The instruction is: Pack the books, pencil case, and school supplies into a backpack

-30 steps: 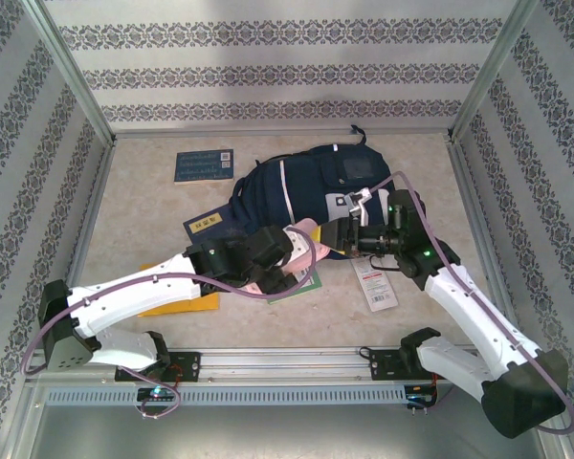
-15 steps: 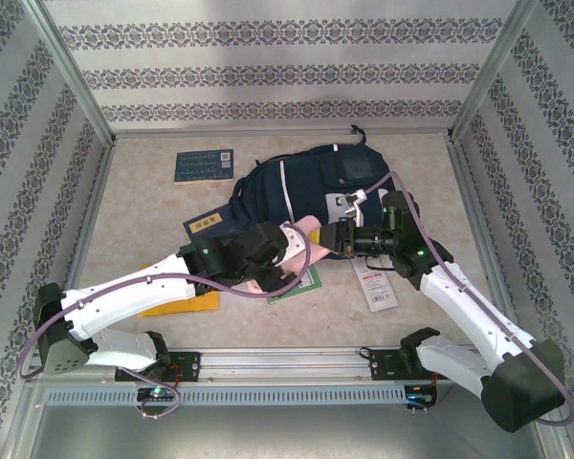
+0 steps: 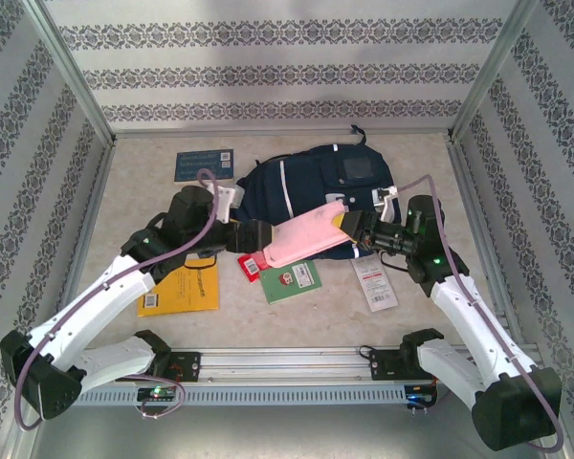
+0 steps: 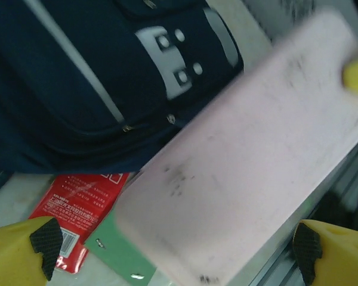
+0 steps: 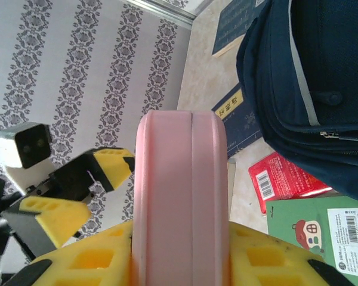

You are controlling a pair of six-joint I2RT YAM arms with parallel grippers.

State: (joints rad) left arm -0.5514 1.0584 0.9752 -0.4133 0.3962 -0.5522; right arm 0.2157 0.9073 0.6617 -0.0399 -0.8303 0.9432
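- I hold the pink case (image 3: pixel 306 236) aloft just in front of the backpack (image 3: pixel 311 172), with the right gripper (image 3: pixel 344 222) clamped across one end.
- The left gripper (image 3: pixel 253 235) hovers at the free end, fingers apart.
- The case juts out with little sag, so I judge it light and padded. Its smooth skin may slip, so squeeze the flat sides.
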